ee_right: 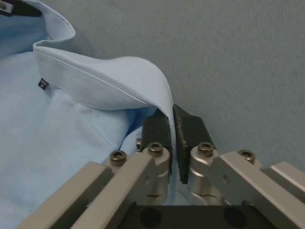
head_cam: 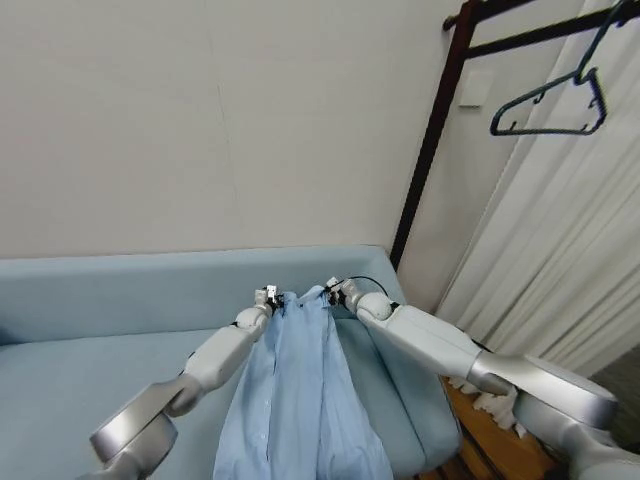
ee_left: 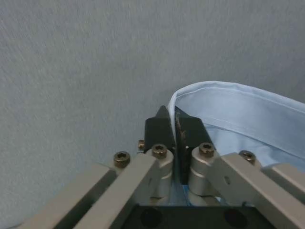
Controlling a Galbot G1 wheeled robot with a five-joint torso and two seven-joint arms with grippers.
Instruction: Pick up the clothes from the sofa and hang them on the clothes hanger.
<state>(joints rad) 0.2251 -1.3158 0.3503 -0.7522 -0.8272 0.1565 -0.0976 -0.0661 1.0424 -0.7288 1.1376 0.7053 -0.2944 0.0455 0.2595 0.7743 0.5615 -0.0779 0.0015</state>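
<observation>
You are holding the light blue shirt (head_cam: 300,390) with both hands just in front of the sofa (head_cam: 90,300) backrest. Your left hand (head_cam: 268,295) is clamping tight on one side of the collar (ee_right: 109,81), and your right hand (head_cam: 336,288) is pinching the other side, closed on the fabric edge. The shirt is hanging from both hands and trailing down across the sofa's seat. The dark hanger (head_cam: 550,105) is hanging on the rack (head_cam: 432,140), above and beyond the sofa's right end.
</observation>
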